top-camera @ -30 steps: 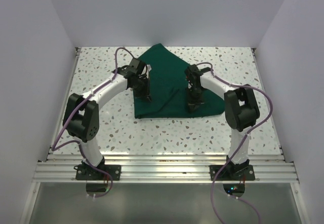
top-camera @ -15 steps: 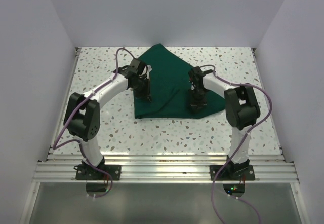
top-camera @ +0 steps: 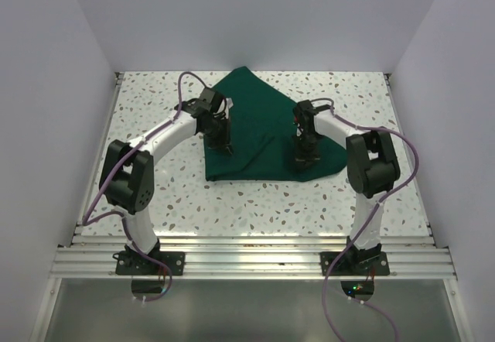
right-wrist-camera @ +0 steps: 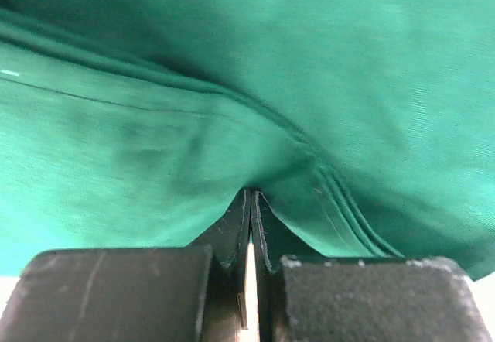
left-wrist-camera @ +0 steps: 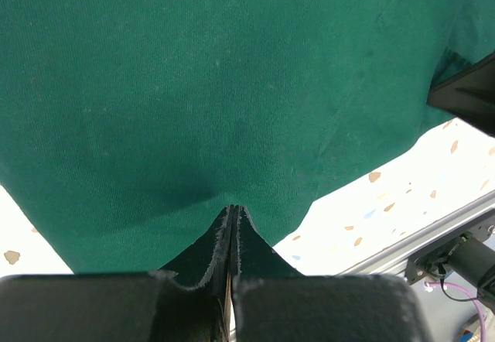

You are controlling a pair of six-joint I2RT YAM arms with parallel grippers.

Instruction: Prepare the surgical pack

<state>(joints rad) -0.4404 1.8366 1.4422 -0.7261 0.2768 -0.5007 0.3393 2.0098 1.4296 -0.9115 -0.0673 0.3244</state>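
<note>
**Limp cloth, pinched once**

The surgical pack [top-camera: 263, 129] lies partly folded on the bench [top-camera: 155, 110]. The right hand [right-wrist-camera: 251, 195] pinches it, jaws closed; the left hand is shut and empty above it. It looks light, soft and prone to sagging, so edges or fold lines are best to hold.

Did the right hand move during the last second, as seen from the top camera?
Yes. The right hand moved slightly to the right, toward the table's right edge, while shut on the green drape.
</note>
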